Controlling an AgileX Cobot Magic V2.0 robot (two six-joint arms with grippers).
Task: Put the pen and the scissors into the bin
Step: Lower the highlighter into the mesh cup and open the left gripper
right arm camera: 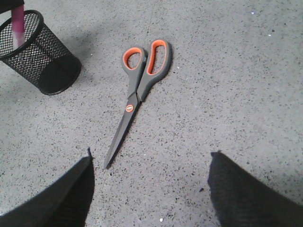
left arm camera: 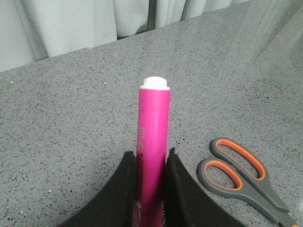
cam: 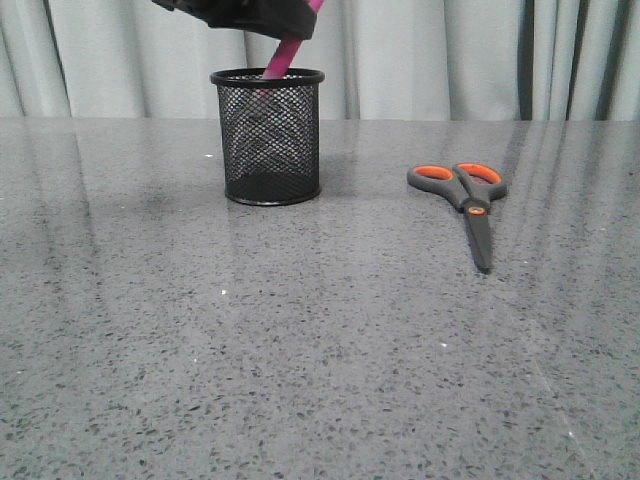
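Note:
My left gripper [cam: 285, 22] is shut on the magenta pen [cam: 283, 57] and holds it tilted over the black mesh bin [cam: 270, 138]; the pen's lower end dips just inside the bin's rim. In the left wrist view the pen [left arm camera: 153, 137] stands between the black fingers [left arm camera: 124, 189], whitish cap away from them. The scissors [cam: 466, 195] lie flat on the table right of the bin, blades closed and pointing toward me. My right gripper [right arm camera: 150, 163] is open above the table near the blade tip; the scissors [right arm camera: 137, 92] and bin [right arm camera: 40, 54] show there too.
The grey speckled table [cam: 300, 350] spreads out in front of the bin and scissors. A pale curtain [cam: 450, 50] hangs behind the table's far edge.

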